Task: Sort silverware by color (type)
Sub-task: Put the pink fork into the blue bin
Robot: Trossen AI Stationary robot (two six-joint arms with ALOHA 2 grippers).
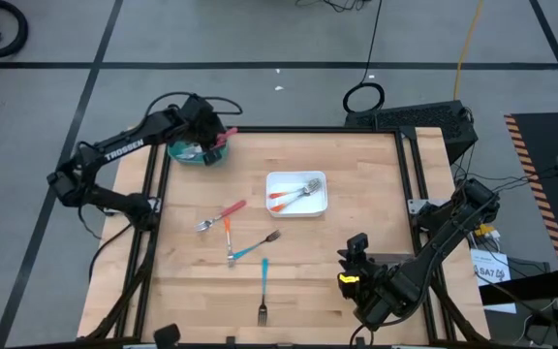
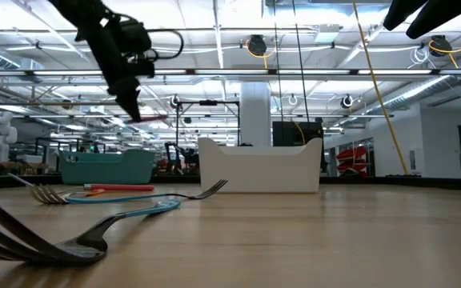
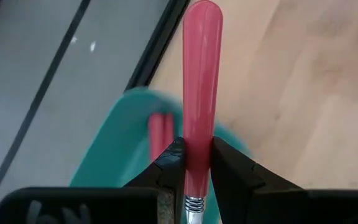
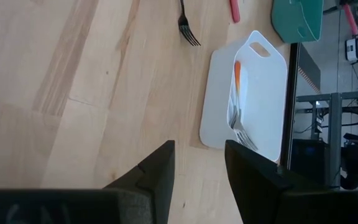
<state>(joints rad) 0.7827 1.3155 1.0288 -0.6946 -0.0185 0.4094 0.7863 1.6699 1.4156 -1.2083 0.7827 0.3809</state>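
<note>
My left gripper point(image 1: 211, 139) hovers over the teal tray point(image 1: 194, 153) at the table's far left corner, shut on a red-handled fork point(image 3: 199, 81). Two other red handles lie in that tray. The white tray point(image 1: 296, 193) at mid-table holds two orange-handled forks point(image 1: 289, 197). A red fork point(image 1: 223, 213), an orange fork point(image 1: 229, 237) and two teal forks point(image 1: 257, 248), point(image 1: 263, 288) lie flat on the wood. My right gripper point(image 4: 197, 165) waits open above the table's near right part, holding nothing. My left gripper pinches the red handle's end point(image 3: 197, 163), just beside the metal neck point(image 3: 194, 203), between its two fingers. The handle lies across the fingers and sticks out sideways, about level. The fork is lifted clear above the teal tray; its head is hidden behind the fingers.
The loose forks cluster left of centre between the two trays. Black rails point(image 1: 407, 184) frame the tabletop. Bare wood point(image 1: 356, 213) lies right of the white tray. In the low view a fork's head point(image 2: 46, 240) lies close to the camera.
</note>
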